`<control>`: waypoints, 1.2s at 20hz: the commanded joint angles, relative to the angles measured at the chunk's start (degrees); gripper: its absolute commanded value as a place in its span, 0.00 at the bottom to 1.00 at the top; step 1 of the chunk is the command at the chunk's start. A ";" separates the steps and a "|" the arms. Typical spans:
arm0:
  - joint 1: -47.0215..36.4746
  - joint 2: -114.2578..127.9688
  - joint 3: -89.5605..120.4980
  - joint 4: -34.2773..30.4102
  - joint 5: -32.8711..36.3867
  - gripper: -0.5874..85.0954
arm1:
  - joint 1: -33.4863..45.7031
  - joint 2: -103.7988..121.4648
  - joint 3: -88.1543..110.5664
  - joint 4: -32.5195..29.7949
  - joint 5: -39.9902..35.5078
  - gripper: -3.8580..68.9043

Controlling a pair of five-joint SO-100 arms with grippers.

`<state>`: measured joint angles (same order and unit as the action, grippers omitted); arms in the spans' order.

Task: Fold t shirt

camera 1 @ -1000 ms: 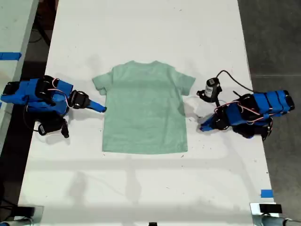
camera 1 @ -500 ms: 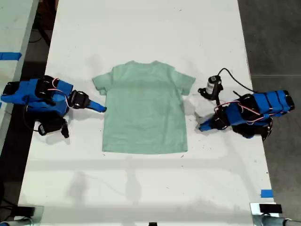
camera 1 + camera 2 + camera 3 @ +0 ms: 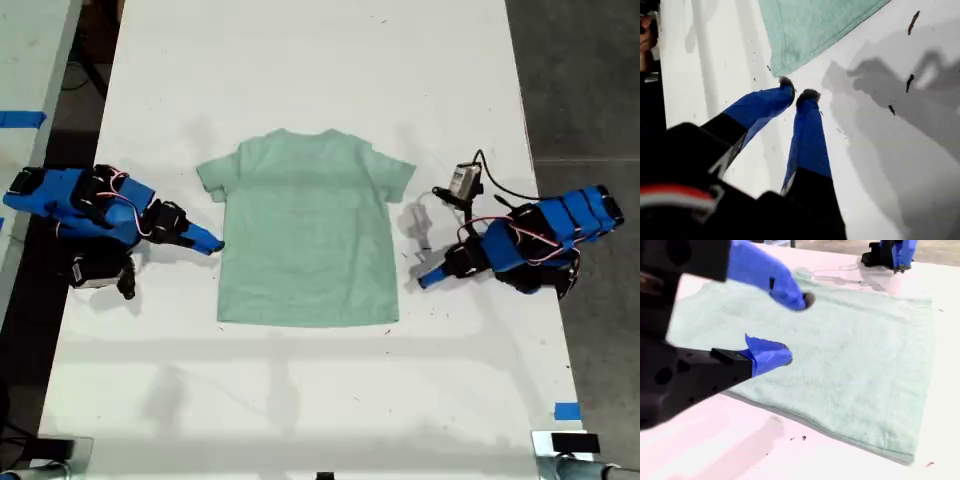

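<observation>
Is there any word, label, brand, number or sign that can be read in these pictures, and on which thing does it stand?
None can be read.
t shirt: plain pale green, no print or visible tag text.
table: white, only small dark specks.
blue tape pieces: no writing seen.
my first gripper and my second gripper: blue fingers without markings.

White table [image 3: 310,60], grey floor [image 3: 580,70]

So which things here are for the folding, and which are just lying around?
For the job: the t shirt, my first gripper, my second gripper.

Just lying about: the blue tape near the white table's edge.
</observation>
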<state>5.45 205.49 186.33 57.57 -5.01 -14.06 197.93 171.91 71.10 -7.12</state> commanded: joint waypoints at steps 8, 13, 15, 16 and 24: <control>-1.93 0.53 2.20 -0.70 -4.83 0.08 | 23.12 -47.90 -51.86 9.05 -15.82 0.25; -8.09 0.18 2.20 0.35 -1.23 0.20 | 37.97 -61.44 -63.98 14.33 -28.04 0.45; -9.23 0.18 2.29 0.35 0.44 0.19 | 44.82 -68.12 -65.83 14.15 -32.34 0.50; -9.40 0.18 2.29 0.35 1.05 0.18 | 47.72 -71.98 -66.71 13.62 -33.66 0.50; -8.35 0.18 2.29 0.35 1.32 0.16 | 52.38 -84.02 -75.50 11.07 -34.98 0.48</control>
<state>-3.25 205.49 186.33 57.92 -3.87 37.71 113.73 100.81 83.14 -41.57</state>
